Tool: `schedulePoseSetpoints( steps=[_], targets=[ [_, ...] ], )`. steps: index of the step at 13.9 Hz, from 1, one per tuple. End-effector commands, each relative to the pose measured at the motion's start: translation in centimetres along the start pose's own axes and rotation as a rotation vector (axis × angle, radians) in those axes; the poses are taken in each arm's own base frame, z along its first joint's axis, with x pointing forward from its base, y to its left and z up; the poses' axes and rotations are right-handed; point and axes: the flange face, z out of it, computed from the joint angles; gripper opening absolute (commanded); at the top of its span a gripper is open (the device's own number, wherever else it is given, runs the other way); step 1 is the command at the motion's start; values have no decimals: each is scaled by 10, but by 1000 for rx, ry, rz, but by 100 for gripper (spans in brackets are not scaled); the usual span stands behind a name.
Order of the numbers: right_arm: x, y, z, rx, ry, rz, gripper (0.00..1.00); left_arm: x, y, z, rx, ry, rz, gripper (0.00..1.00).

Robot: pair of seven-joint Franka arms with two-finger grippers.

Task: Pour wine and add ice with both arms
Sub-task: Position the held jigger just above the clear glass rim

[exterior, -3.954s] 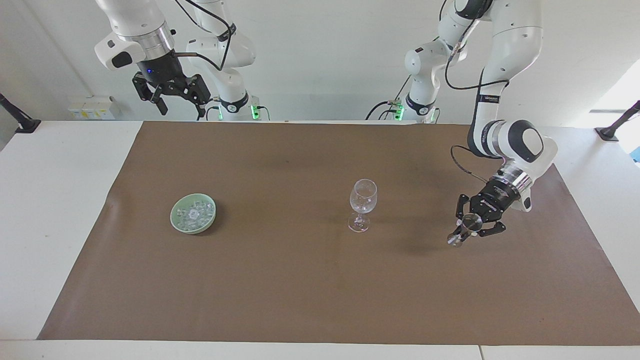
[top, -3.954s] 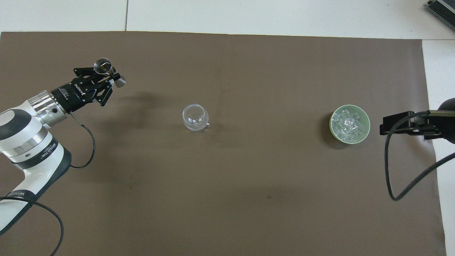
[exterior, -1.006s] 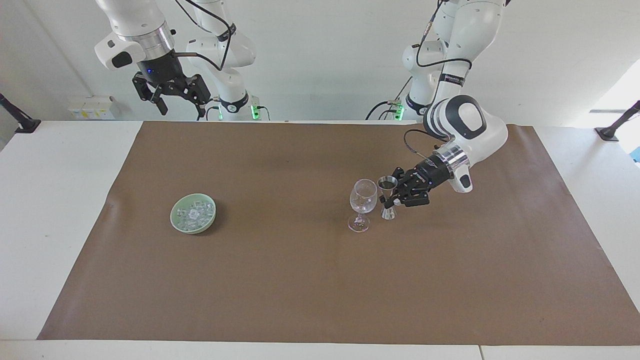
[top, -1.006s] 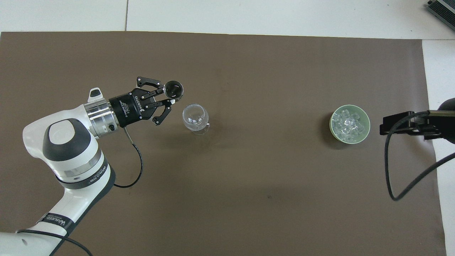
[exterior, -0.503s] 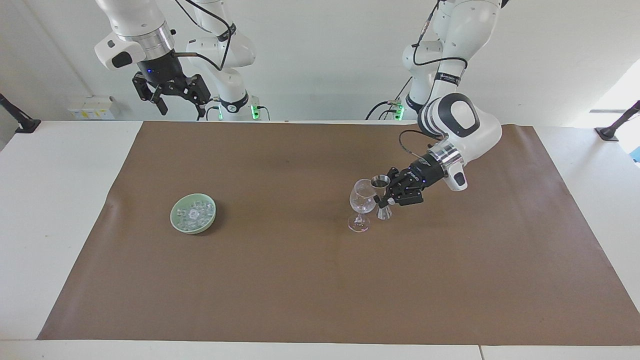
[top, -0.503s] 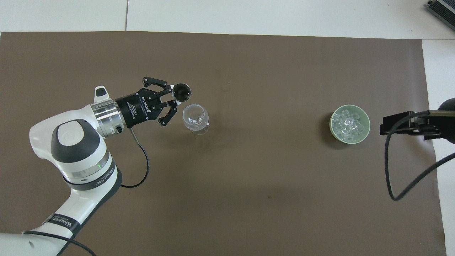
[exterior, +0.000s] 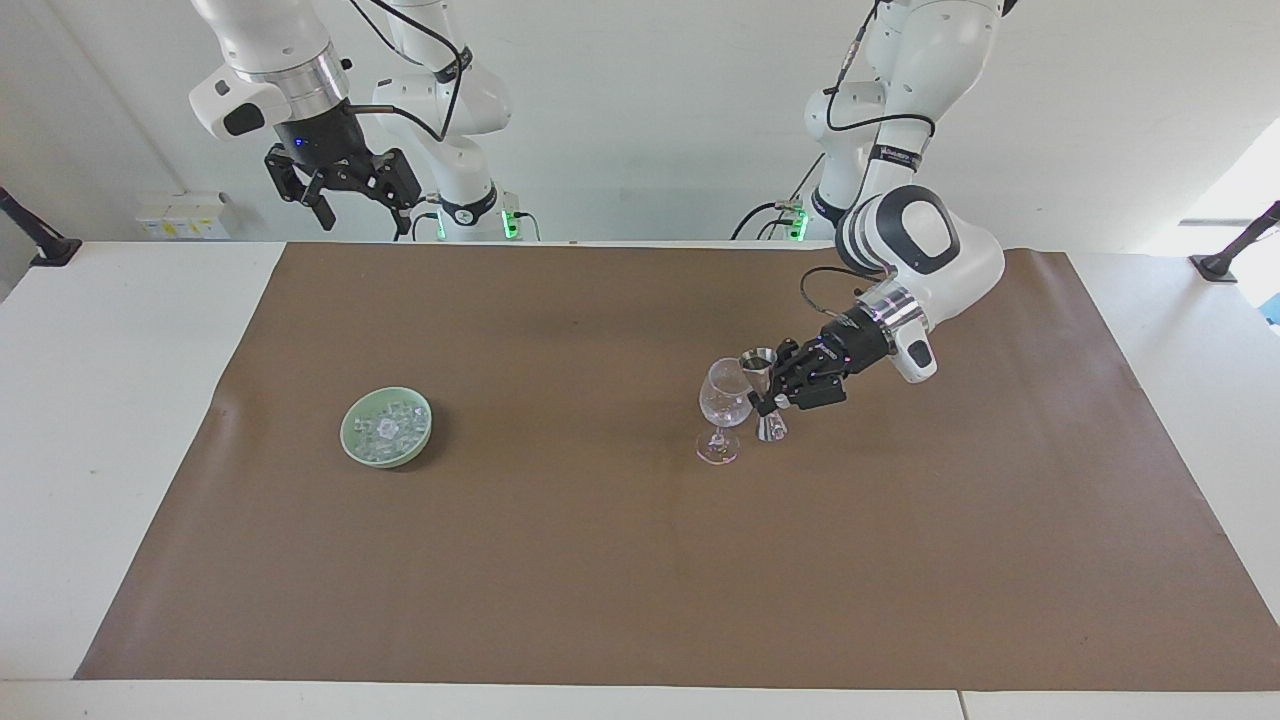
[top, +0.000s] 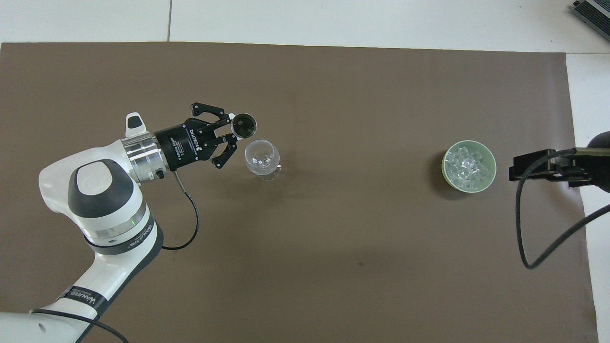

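A clear stemmed glass [exterior: 725, 410] [top: 261, 159] stands upright in the middle of the brown mat. My left gripper [exterior: 768, 397] [top: 232, 135] is shut on a small metal jigger [exterior: 762, 392] [top: 243, 125], held upright right beside the glass's bowl; its top cup looks dark inside. The ice [exterior: 388, 426] [top: 467, 165] lies heaped in a pale green bowl [exterior: 352, 438] [top: 446, 171] toward the right arm's end of the table. My right gripper [exterior: 345, 195] [top: 517, 167] hangs high above the table's edge by its base, fingers apart and empty; the right arm waits.
The brown mat [exterior: 640, 560] [top: 333, 267] covers most of the white table [exterior: 120, 400]. A black cable [top: 533, 238] dangles from the right arm near the bowl. A black clamp [exterior: 35, 240] sits at each end of the table.
My left gripper has held the jigger nearly still beside the glass over the last second; four seconds ago it held the jigger tilted, much nearer the left arm's end. The right arm has stayed still.
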Motion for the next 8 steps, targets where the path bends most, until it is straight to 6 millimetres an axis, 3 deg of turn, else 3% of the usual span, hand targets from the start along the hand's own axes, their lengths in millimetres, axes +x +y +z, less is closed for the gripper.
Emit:
schedulePoseSetpoints(
  steps=[1,8],
  targets=[
    [-1,0,1,3,-9,-15,100,-5,1,-1,-23,13,56,0],
    [-1,0,1,4,-9,-15,100,-11,-5,7,-10,18,166,0]
  ],
)
